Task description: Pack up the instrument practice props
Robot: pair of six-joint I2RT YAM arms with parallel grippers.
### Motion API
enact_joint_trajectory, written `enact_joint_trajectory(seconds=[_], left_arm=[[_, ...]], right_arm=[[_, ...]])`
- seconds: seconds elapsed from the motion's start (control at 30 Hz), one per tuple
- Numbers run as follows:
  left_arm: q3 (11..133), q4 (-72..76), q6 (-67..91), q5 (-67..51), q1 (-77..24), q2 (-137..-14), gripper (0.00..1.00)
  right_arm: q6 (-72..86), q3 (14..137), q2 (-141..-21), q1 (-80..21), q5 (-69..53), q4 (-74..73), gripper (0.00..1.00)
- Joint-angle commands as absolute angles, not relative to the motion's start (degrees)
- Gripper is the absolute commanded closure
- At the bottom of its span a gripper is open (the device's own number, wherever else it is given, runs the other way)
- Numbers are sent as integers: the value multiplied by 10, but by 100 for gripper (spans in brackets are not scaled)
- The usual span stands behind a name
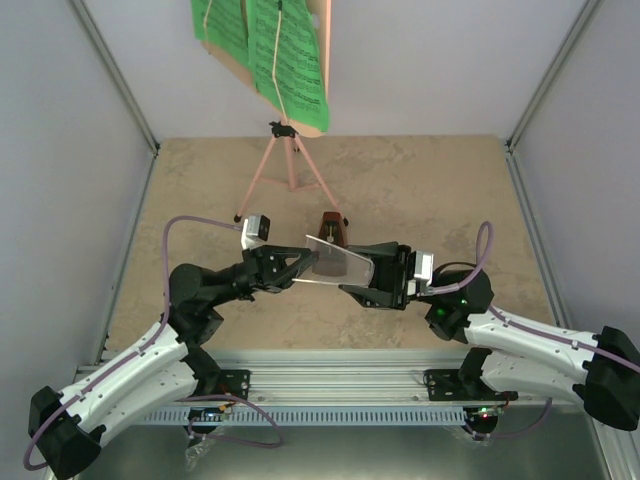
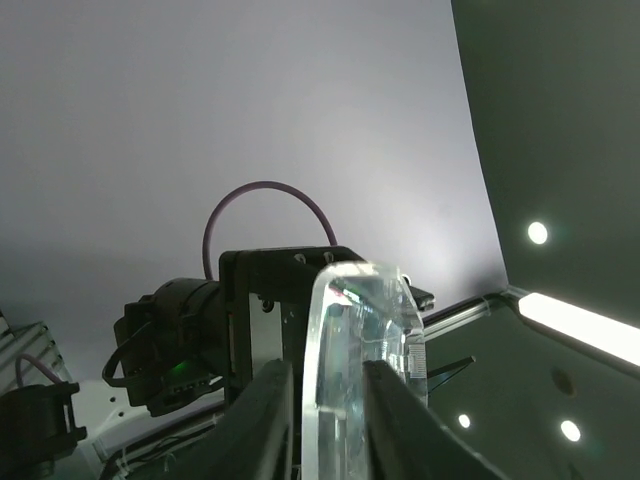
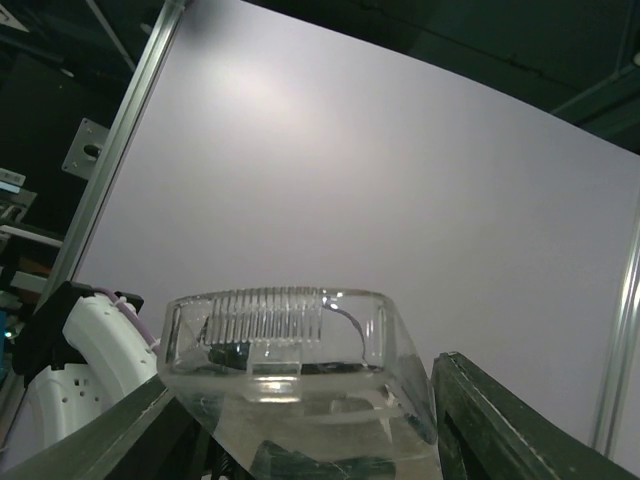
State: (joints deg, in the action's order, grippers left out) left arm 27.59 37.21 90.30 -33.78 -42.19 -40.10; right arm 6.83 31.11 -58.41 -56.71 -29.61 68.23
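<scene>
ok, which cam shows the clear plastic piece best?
Right wrist: the clear plastic piece fills the lower frame, broadside, ribbed rim sharp. Left wrist shows it edge-on only; top external shows just a small, see-through pane.

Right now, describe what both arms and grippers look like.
The left arm and right arm have white shells, black joints. The left gripper and right gripper are black. A purple cable loops off each; a green light dots the right.
</scene>
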Motion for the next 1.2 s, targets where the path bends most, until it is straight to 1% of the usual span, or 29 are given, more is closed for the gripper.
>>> enact_joint_trajectory(seconds=[0.0,0.07,0.13,0.2,0.3,0.43,0.47,0.63,0.73,0.83,0.97,1.03,1.17], left_arm=[[273,421,915,-335,-419,-394,69],[265,426,915,-327,-419,-390,52],[263,420,901,-320,-419,-383,38],[268,392,873,-313,-419,-376,25],[285,302,814,-293,-415,-361,13],[310,169,716,-243,-406,-334,2],[317,141,678,-226,-406,-327,1],[306,70,568,-160,-406,-291,1],[302,32,520,-122,-406,-296,1],[302,14,487,-99,-406,-349,1],[301,55,456,-119,-406,-461,9],[299,85,443,-123,-406,-506,12],[289,126,396,-99,-406,-563,12]], right_arm=[[69,317,-569,-571,-299,672,49],[65,314,-552,-570,-283,640,49],[58,309,-532,-571,-260,596,49],[51,302,-508,-570,-234,553,49],[39,295,-465,-571,-195,460,49],[29,288,-404,-570,-141,319,50],[28,285,-387,-570,-127,290,50],[30,281,-315,-571,-42,137,50],[40,280,-285,-570,3,64,50],[50,275,-273,-571,31,21,50],[78,261,-277,-570,67,6,50],[90,256,-282,-570,79,5,50],[103,249,-292,-570,97,-1,50]])
